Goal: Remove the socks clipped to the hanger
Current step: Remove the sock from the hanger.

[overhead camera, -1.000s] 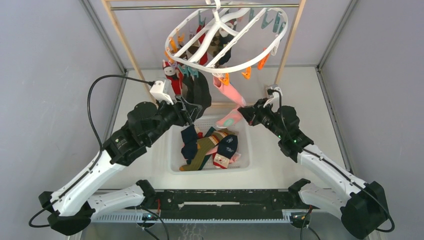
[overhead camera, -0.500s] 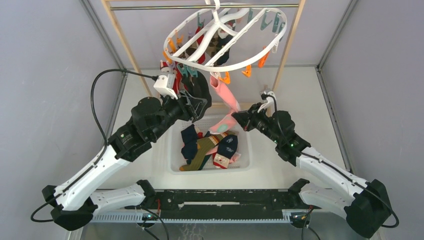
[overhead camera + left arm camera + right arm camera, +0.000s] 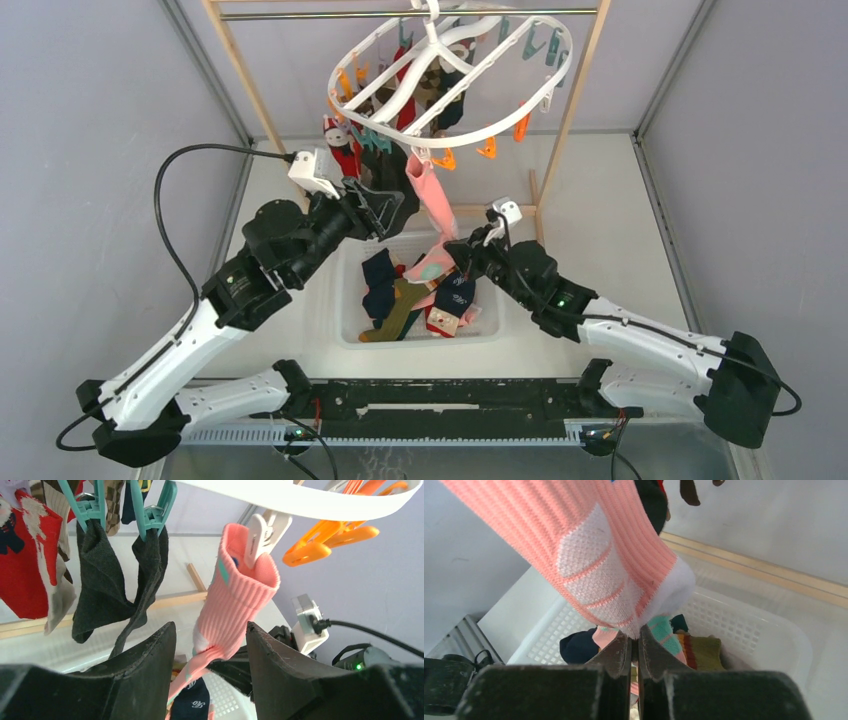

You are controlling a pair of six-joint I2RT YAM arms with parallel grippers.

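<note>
We see the hanger point(image 3: 310, 499) hung tilted from the rack point(image 3: 246, 80). The pink sock point(image 3: 235, 595) hangs by its cuff from a white clip point(image 3: 262, 532) on the hanger's rim. It is stretched down and slanted toward the basket point(image 3: 420, 340). The right gripper point(image 3: 634, 642) is closed on the sock's lower end, with the fabric pinched between its fingers just above the basket. The left gripper point(image 3: 210, 630) has its fingers apart and holds nothing. It is raised beside two black socks point(image 3: 100, 580) that hang from teal clips point(image 3: 90, 505), and the pink sock shows beyond the gap between its fingers. A red sock point(image 3: 22, 575) hangs further left. Loose socks point(image 3: 415, 295) lie heaped in the basket — navy, olive and red among them.
</note>
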